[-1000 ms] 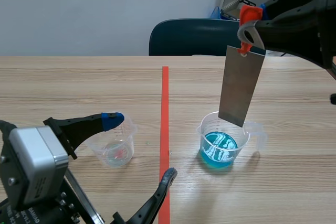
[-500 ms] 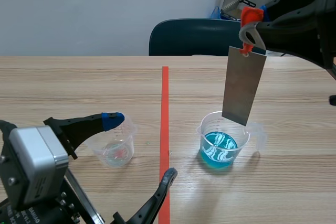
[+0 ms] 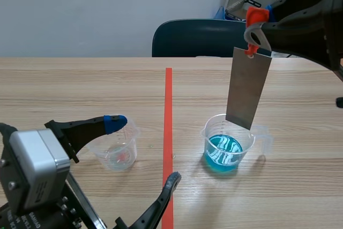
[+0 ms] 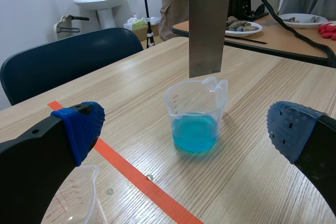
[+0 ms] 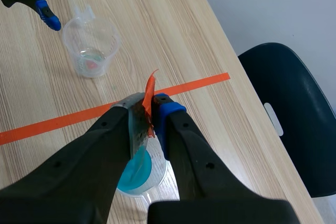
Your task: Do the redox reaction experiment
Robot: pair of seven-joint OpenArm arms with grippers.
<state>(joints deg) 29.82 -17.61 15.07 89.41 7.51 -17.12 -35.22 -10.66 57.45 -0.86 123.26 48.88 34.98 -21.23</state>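
Barely swung, stiff thin plate (image 3: 246,87) hung above blue cup (image 3: 229,151), right tool (image 5: 148,114) clamped on its taped top; left tool (image 4: 184,127) apart.

Jaws pinch metal plate (image 5: 138,125) above blue beaker (image 5: 138,174).

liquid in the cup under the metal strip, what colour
Bright blue liquid, below the metal strip; clearest in the left wrist view.
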